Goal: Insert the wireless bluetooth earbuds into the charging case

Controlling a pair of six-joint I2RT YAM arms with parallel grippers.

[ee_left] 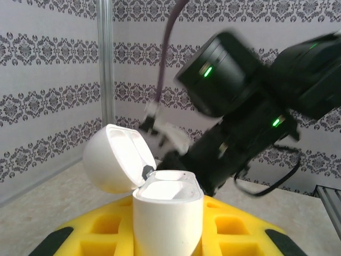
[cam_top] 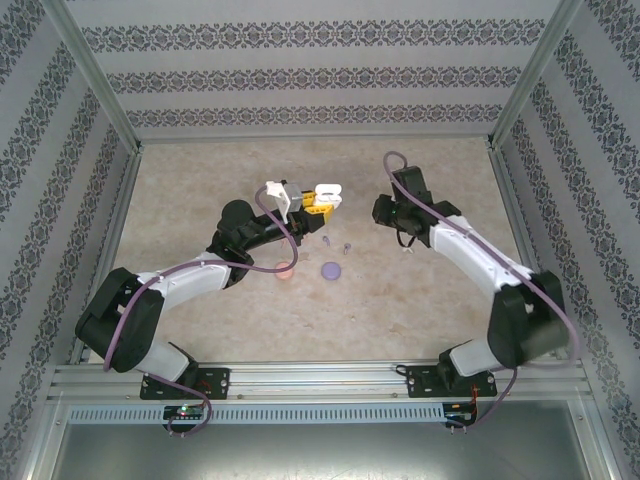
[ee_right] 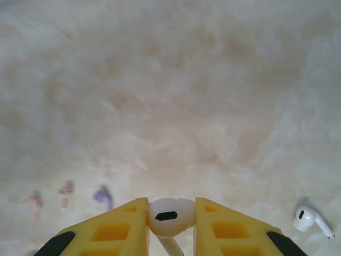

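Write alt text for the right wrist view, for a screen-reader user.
The right gripper, with yellow fingers, pinches a white earbud, with the pale mottled table beyond. A second white earbud lies on the table at lower right, and three tiny blurred buds, pinkish and purple, sit at lower left.

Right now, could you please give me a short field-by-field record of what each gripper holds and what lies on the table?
left gripper: shut on white charging case, lid open
right gripper: shut on white earbud
second white earbud: loose on the table
purple earbud: loose on table
pinkish earbuds: loose, beside purple earbud
purple case: on table between the arms
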